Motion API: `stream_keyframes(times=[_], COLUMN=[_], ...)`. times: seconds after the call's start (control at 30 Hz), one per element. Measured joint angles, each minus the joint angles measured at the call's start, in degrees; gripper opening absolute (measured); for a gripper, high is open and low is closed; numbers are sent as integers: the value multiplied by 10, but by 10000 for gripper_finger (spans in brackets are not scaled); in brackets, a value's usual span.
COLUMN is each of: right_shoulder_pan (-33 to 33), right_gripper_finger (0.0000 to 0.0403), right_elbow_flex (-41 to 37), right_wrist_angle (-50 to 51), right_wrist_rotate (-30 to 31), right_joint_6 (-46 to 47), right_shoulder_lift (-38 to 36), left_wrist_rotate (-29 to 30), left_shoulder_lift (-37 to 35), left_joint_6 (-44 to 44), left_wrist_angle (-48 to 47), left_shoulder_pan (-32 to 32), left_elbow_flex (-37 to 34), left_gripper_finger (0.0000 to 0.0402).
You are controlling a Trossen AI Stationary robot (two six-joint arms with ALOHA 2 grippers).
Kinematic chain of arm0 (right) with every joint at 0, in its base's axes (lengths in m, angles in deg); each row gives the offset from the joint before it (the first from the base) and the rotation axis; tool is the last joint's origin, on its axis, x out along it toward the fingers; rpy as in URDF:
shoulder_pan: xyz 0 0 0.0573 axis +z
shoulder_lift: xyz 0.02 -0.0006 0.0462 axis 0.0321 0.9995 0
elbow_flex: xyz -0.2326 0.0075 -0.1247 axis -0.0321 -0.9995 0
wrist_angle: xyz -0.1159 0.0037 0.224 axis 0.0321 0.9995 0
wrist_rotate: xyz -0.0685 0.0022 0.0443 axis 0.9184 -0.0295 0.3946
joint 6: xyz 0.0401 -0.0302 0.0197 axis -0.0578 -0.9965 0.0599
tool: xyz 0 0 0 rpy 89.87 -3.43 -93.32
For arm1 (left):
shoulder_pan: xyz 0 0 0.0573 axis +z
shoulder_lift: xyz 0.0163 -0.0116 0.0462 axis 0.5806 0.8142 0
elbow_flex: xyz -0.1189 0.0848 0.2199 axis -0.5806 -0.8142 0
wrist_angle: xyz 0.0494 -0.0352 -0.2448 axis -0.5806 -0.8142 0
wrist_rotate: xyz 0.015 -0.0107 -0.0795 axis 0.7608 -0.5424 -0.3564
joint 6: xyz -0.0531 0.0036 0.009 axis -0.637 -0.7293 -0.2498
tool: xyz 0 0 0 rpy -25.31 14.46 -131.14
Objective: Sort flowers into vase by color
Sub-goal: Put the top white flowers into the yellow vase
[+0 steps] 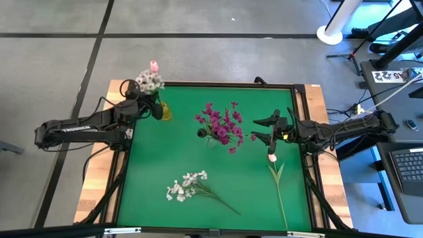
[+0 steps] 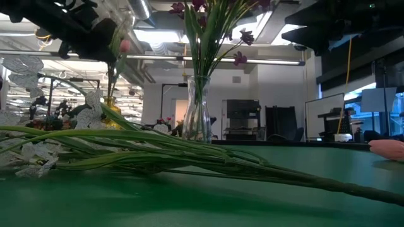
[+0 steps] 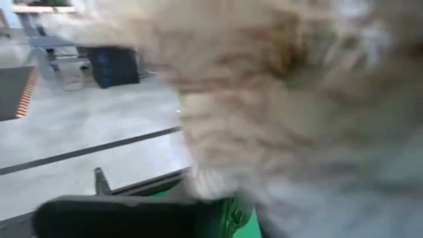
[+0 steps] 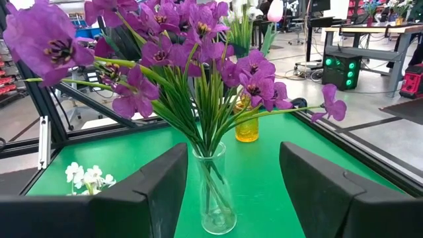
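A small yellow vase (image 1: 164, 112) stands near the mat's far left corner and holds a white blossom cluster (image 1: 150, 81) and a pink tulip bud (image 1: 154, 65). My left gripper (image 1: 153, 106) is right at that vase, and the white blossoms (image 3: 297, 99) fill its wrist view. A clear glass vase (image 4: 215, 192) at mid-mat holds magenta-purple flowers (image 1: 221, 124). My right gripper (image 1: 263, 129) hovers open to the right of it, level with the blossoms. A white spray (image 1: 187, 185) and a pink tulip (image 1: 271, 157) lie flat on the mat.
The green mat (image 1: 145, 172) has a raised dark frame; wooden table edges show on both sides. The loose white spray's stems (image 2: 189, 161) stretch across the near part of the mat. Bare mat lies between the two vases and at the near left.
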Motion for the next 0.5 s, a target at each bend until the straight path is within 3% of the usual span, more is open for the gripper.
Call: stream_keyframes(times=[0.27,0.5], right_shoulder_pan=[0,0], right_gripper_finger=[237,237], right_elbow_flex=[0,0], right_wrist_angle=[0,4], right_wrist_rotate=[0,0], right_joint_6=[0,0], right_shoulder_lift=[0,-1], left_wrist_rotate=[-51,-70], left_shoulder_lift=[0,0], left_joint_6=[-4,-34], left_wrist_angle=[-47,-173], left_shoulder_pan=[3,-12], left_elbow_flex=[13,99], left_gripper_finger=[170,232])
